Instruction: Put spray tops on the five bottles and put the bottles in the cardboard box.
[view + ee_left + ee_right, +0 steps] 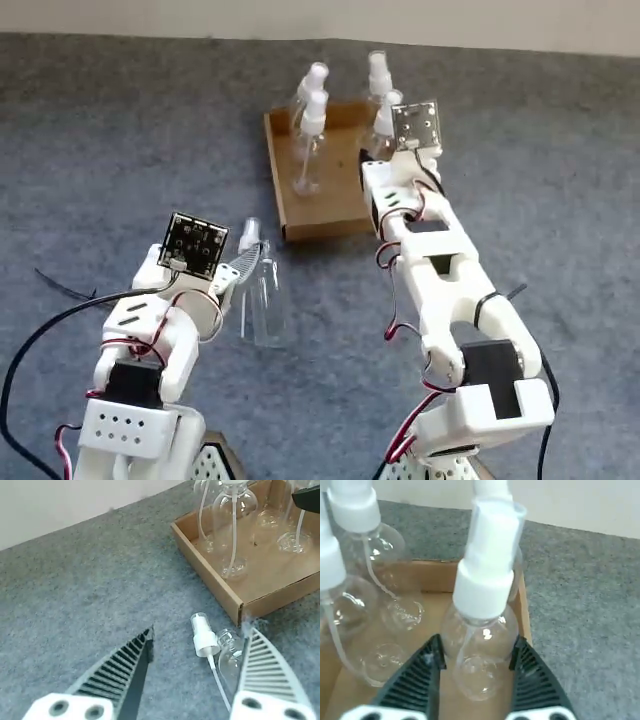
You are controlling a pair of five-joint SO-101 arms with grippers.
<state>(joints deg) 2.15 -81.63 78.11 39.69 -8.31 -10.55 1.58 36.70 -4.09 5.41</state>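
Note:
A clear bottle [231, 659] lies on its side on the grey carpet, and a white spray top [202, 637] lies loose beside its neck. My left gripper [200, 630] is open, one finger on each side of the top and the bottle; in the high view the left gripper [243, 268] sits by that bottle [264, 295]. My right gripper [479, 642] is shut on a capped bottle [482, 625] standing in the cardboard box [427, 575]. From above, the right gripper [385, 155] is at the box's right side.
The cardboard box [280, 195] is a shallow tray at the back middle. Three more capped bottles stand in or by it, one [308, 140] near its left side. A black cable [60, 290] trails at the left. Open carpet lies on both sides.

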